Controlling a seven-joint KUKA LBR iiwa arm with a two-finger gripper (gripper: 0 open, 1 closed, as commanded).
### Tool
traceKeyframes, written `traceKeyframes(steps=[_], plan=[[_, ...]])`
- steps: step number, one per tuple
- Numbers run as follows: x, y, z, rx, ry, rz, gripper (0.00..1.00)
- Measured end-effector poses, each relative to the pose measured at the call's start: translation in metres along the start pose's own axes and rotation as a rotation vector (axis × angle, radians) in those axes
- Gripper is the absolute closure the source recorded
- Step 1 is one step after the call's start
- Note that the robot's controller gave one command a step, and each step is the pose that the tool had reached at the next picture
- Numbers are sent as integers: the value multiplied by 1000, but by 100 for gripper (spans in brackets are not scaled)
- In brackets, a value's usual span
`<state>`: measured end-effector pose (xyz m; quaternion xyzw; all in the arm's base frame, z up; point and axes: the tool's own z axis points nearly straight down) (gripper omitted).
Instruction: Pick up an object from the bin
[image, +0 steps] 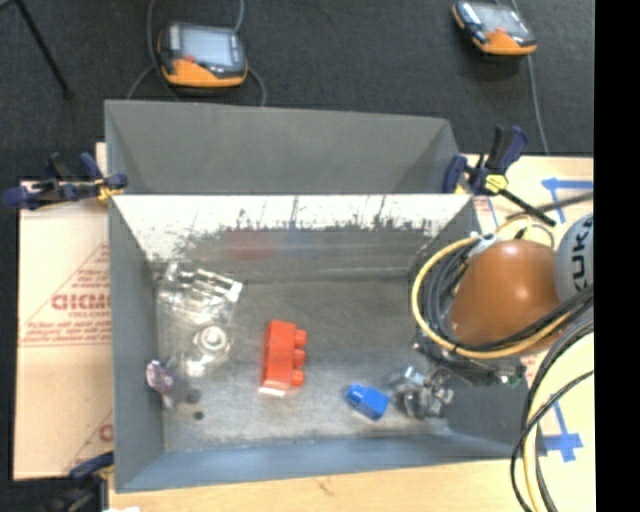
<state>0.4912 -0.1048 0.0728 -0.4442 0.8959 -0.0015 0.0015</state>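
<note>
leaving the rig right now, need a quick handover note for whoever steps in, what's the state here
Tool: low at the right side of the bin, just right of a small blue piece lying on the floor.
Other things: red block mid-floor; clear plastic piece and small purple bit on the left.
Done: arm is down inside the bin, beside the blue piece.
Left: nothing looks lifted yet; grasp and lift-out remain.

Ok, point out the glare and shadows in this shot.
Camera view: light washes out the top of the far wall of the grey metal bin; the clear crumpled plastic packaging at left glints; the hand sits in shade beneath the arm's glossy orange cover, beside the small blue block.
</note>
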Motion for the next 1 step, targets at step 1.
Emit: traceKeyframes(steps=[1], plan=[[4, -18, -184, 7, -3, 42, 100]])
